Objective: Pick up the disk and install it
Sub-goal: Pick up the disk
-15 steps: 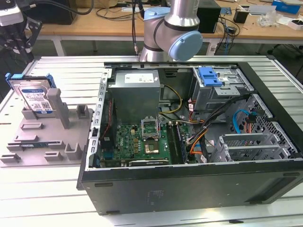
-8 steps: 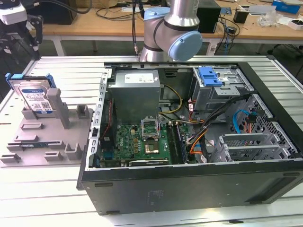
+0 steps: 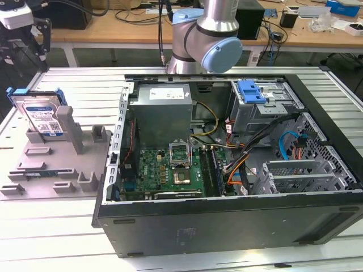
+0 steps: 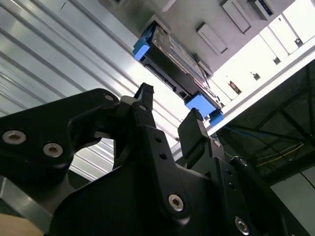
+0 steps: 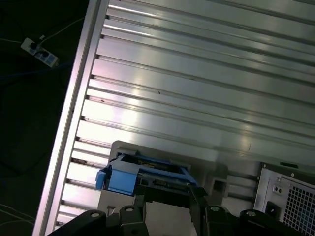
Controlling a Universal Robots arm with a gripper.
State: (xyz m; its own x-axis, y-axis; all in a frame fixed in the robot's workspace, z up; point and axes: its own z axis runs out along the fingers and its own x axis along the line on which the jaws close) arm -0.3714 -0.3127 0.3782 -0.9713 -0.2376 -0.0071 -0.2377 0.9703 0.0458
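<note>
While the claw (image 4: 170, 105) hangs above the disk (image 3: 38, 112), its two black fingers (image 4: 145, 93) stand apart and released, with nothing between them. In the second wrist view the disk (image 4: 172, 61) shows through the gap beyond the fingertips, clear of both. The disk stands on edge in a grey holder (image 3: 62, 161), leaning slightly, label facing outward and blue carrier around its rim. In the first wrist view the carrier's blue edge (image 5: 147, 173) lies just past the fingertips.

The holder rests on the ribbed metal counter (image 3: 57, 238), at the exterior view's left. Beside it, toward the exterior view's right, lies an open computer case (image 3: 227, 226) with its motherboard (image 3: 170, 164) exposed. At the case's far corner sits a metal cage (image 3: 275, 107) topped by a blue latch (image 3: 252, 90). The arm (image 3: 207, 34) rises behind the case. The disk is well apart from the cage, not yet lifted from the holder.
</note>
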